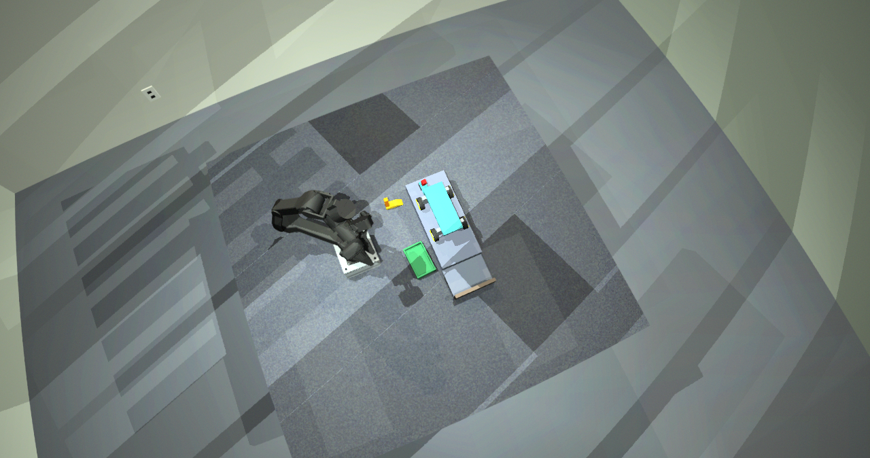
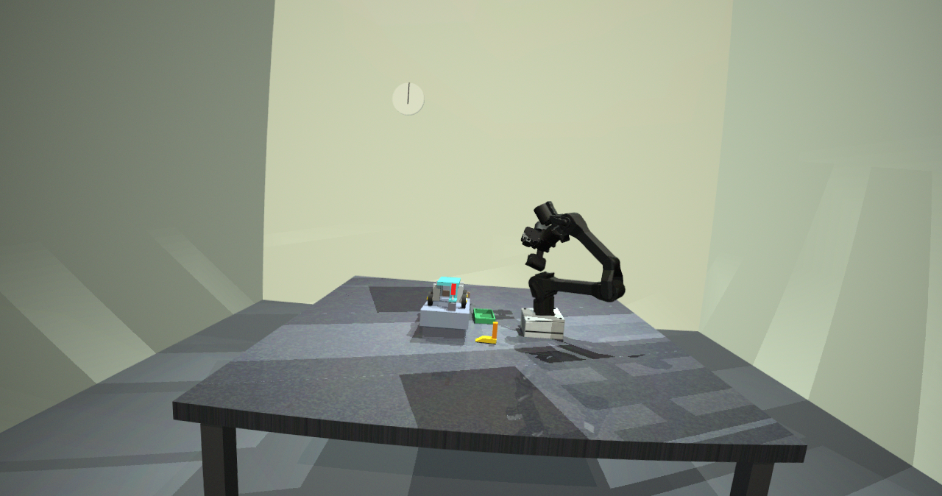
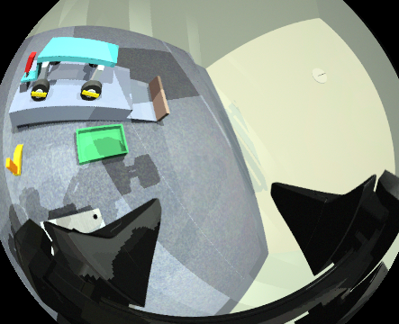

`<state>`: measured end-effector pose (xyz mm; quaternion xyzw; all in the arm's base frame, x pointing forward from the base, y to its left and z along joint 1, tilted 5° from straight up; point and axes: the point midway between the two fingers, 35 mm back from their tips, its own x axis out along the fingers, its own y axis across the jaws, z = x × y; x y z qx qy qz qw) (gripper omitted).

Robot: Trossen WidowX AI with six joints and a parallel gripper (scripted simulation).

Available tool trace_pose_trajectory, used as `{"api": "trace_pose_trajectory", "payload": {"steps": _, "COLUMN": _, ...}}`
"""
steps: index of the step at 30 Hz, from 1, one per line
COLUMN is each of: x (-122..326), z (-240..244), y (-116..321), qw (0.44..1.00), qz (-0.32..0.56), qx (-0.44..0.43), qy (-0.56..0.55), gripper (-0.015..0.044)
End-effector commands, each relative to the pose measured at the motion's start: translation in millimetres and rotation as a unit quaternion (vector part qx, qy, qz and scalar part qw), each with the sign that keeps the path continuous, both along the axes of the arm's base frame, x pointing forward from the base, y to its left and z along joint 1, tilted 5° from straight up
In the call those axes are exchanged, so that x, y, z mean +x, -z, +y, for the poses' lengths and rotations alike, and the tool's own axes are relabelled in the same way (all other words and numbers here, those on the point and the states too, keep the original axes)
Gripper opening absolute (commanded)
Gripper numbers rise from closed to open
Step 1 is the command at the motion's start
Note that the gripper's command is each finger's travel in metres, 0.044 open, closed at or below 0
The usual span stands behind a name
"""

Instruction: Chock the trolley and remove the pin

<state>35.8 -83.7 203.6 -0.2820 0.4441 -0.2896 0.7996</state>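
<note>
The trolley (image 1: 442,208) (image 2: 449,281) (image 3: 78,50), with a cyan deck and dark wheels, stands on the grey ramp (image 1: 453,249) (image 2: 444,319) (image 3: 73,114). The red-headed stop pin (image 1: 423,182) (image 2: 453,288) (image 3: 30,63) stands upright at its uphill end. The yellow chock (image 1: 395,203) (image 2: 487,340) (image 3: 18,157) lies on the table beside the ramp, its orange handle (image 2: 494,331) (image 3: 13,166) upright; its black base cannot be made out. The green tray (image 1: 428,274) (image 2: 485,320) (image 3: 100,128) is empty, beside the ramp. My gripper (image 3: 217,198) is open and empty, high above the table, clear of everything.
A brown stop board (image 1: 475,289) (image 3: 158,98) stands across the ramp's low end. The arm's white base (image 2: 543,328) (image 3: 79,220) stands on the same side of the ramp as the tray and chock. The tray lies close to the ramp's side.
</note>
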Motion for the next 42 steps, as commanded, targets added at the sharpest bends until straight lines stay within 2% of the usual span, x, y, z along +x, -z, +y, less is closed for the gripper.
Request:
{"api": "trace_pose_trajectory", "payload": {"steps": 1, "x": 0.7, "z": 0.0, "y": -0.1, "qw": 1.0, "qz": 0.001, "qx": 0.001, "qy": -0.002, "gripper": 0.0374}}
{"api": "trace_pose_trajectory", "payload": {"steps": 8, "x": 28.8, "z": 2.9, "y": -1.1, "qw": 0.995, "qz": 0.032, "qx": 0.035, "qy": -0.09, "gripper": 0.019}}
{"api": "trace_pose_trajectory", "payload": {"steps": 25, "x": 100.2, "z": 43.7, "y": 12.1, "qw": 0.935, "qz": 0.142, "qx": 0.113, "qy": -0.305, "gripper": 0.019}}
{"api": "trace_pose_trajectory", "payload": {"steps": 42, "x": 143.0, "z": 126.2, "y": 36.3, "qw": 0.819, "qz": 0.268, "qx": 0.132, "qy": -0.49, "gripper": 0.019}}
